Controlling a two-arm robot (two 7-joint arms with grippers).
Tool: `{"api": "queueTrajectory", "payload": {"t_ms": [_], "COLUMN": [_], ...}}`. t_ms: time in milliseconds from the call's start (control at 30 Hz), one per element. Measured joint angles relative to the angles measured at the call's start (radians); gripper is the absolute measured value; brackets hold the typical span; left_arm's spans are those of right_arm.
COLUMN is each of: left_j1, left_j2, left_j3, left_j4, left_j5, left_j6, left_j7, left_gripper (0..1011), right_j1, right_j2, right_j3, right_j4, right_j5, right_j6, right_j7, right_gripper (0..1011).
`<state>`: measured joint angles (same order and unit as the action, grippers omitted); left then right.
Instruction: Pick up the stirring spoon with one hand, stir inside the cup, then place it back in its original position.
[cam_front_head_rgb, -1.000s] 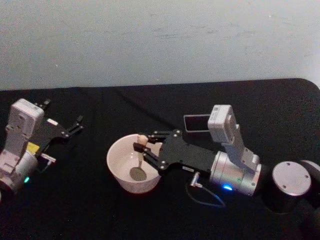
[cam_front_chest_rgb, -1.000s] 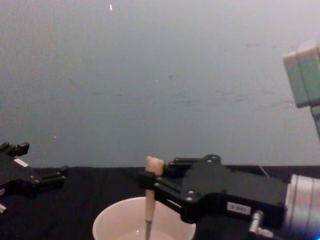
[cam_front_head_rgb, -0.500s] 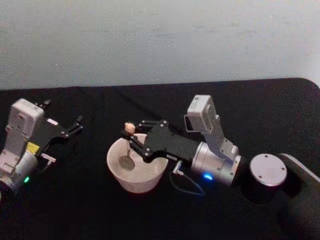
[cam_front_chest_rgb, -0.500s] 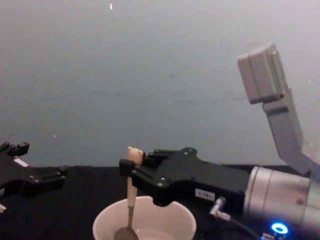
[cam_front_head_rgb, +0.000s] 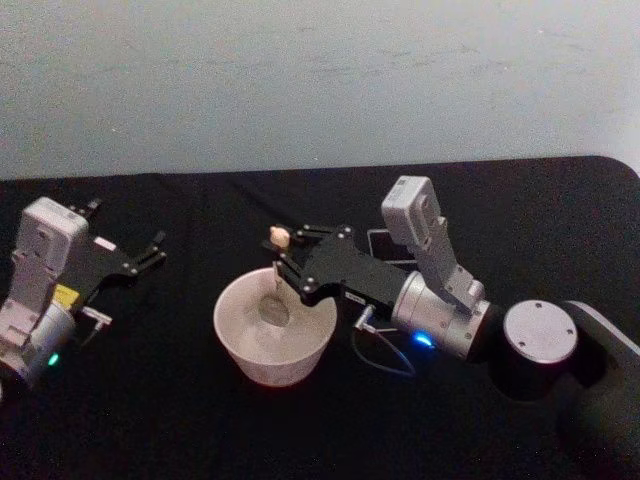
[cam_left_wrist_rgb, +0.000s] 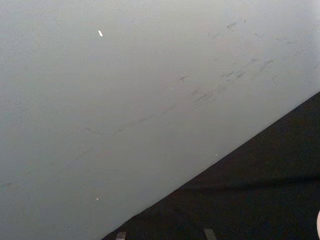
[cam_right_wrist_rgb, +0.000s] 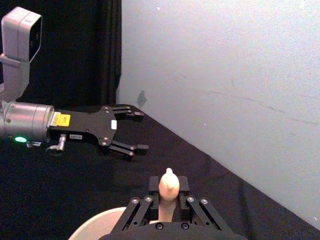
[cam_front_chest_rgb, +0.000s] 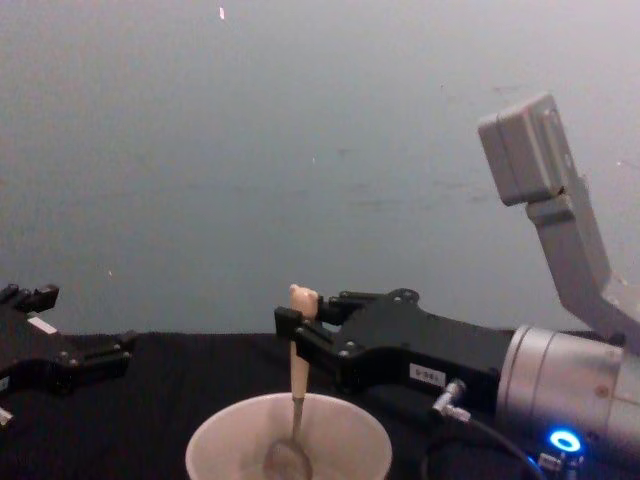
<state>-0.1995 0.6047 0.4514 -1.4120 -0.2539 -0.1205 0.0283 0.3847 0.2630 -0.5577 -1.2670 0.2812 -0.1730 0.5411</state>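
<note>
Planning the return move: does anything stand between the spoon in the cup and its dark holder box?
No separate object. The right gripper holds the stirring spoon in the cup; the holder sits behind, partly hidden by that arm. The left gripper rests far left.

1. This looks like a robot test room, a kind of lab.
2. Under the right gripper (cam_front_head_rgb: 280, 252) is a table (cam_front_head_rgb: 180, 420) with a plain black cloth on it; the cloth runs out on both sides of the gripper.
3. Behind the gripper is a bare pale wall (cam_front_head_rgb: 300, 80) with a few faint marks.
4. Two metal robot arms work here; the right arm (cam_front_head_rgb: 445, 320) has a blue light; the left arm (cam_front_head_rgb: 35, 320) has a green one.
5. Past the left arm a dark curtain (cam_right_wrist_rgb: 107, 50) hangs beside the wall.
</note>
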Motion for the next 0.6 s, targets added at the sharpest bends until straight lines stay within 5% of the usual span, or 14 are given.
{"api": "queueTrajectory", "payload": {"t_ms": [600], "left_j1": [0.000], "left_j2": [0.000], "left_j3": [0.000], "left_j4": [0.000], "left_j5": [0.000], "left_j6": [0.000], "left_j7": [0.000], "left_gripper": [1001], "right_j1": [-0.018], "right_j2": [0.009], "right_j3": [0.020], "right_j4": [-0.021], "right_j5": [0.001], "right_j6": [0.015], "right_j7": [0.006], "right_gripper": [212]}}
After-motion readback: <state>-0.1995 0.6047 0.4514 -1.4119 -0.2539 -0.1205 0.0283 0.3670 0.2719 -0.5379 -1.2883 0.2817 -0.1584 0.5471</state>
